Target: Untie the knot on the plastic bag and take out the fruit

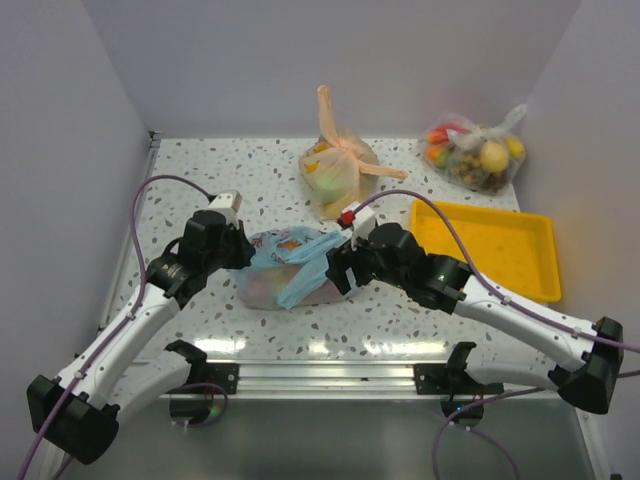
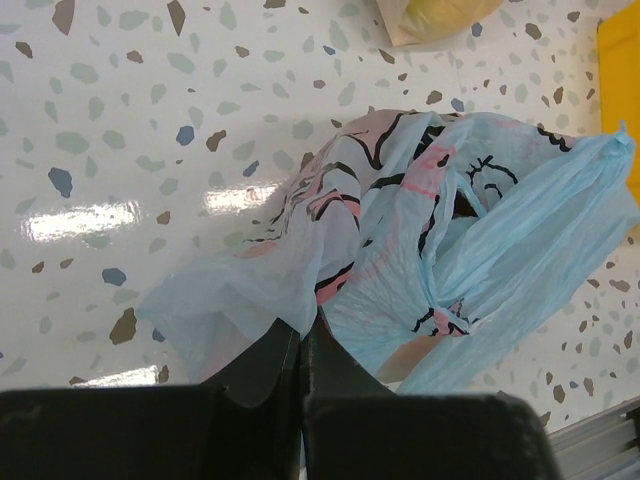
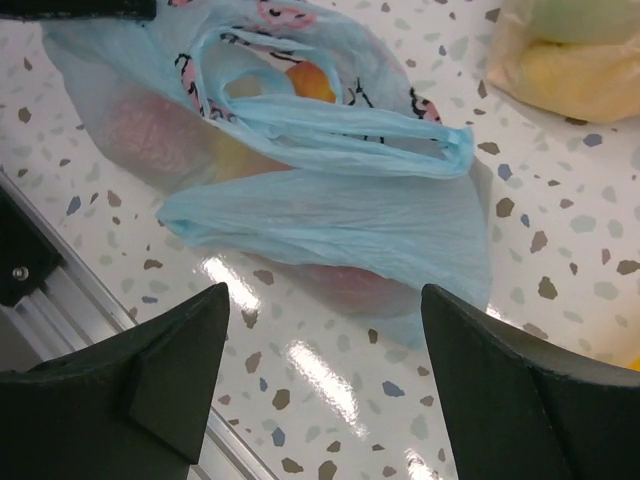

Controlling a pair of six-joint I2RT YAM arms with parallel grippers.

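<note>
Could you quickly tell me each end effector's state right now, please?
Left end effector: closed on the blue bag.
Right end effector: open, holding nothing.

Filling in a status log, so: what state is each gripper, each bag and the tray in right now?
plastic bag: lying on its side, mouth partly open.
handle ears: loose, no tight knot visible.
fruit: inside the plastic bag.
left gripper: shut on the plastic bag's film.
right gripper: open, holding nothing.
orange bag: tied, full.
clear bag: full, top gathered.
yellow tray: empty.
</note>
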